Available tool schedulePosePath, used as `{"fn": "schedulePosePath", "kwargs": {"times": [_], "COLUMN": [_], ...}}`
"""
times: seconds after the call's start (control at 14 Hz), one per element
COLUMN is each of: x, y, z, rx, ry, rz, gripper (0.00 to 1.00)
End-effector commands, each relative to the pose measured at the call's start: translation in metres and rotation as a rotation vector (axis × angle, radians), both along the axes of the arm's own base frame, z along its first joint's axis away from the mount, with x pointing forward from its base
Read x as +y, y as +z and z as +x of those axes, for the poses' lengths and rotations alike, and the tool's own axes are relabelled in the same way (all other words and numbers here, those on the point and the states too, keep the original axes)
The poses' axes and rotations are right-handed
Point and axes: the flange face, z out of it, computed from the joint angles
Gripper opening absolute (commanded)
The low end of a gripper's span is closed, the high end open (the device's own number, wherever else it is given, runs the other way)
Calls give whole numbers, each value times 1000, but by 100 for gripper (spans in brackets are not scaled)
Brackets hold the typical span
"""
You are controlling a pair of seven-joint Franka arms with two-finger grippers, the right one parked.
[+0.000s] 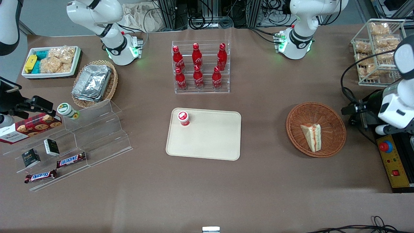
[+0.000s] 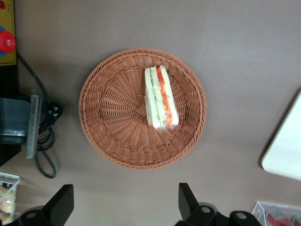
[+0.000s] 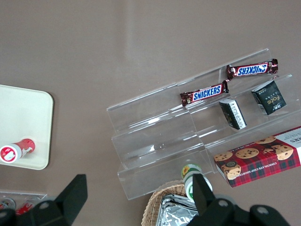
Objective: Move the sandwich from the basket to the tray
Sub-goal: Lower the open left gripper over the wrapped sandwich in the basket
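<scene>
My jaws hang spread wide and hold nothing, above the round reddish-brown wicker basket near the surface's edge at my working end. The sandwich lies on its side in the basket, just off centre. The cream tray, mid-surface, carries a red-capped bottle in one corner.

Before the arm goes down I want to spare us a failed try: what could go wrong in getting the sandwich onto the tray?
The sandwich lies on the sloped weave of the basket, off centre, so the open gripper above may clip the rim or squeeze the soft bread and spill the filling. The light basket might lift or slide along. On the tray a small red-capped bottle already stands in one corner; a drop there could topple it.
</scene>
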Motion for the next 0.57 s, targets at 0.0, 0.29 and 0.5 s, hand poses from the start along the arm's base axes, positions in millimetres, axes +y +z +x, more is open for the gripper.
{"fn": "schedulePosePath", "kwargs": {"times": [0.0, 0.29, 0.5], "x": [-11, -39, -58], "y": [-30, -92, -142], "z": [17, 26, 25], "rx": [-2, -9, -8], "ry": [130, 182, 178], "rz": [7, 33, 50], "gripper": [100, 100, 100]}}
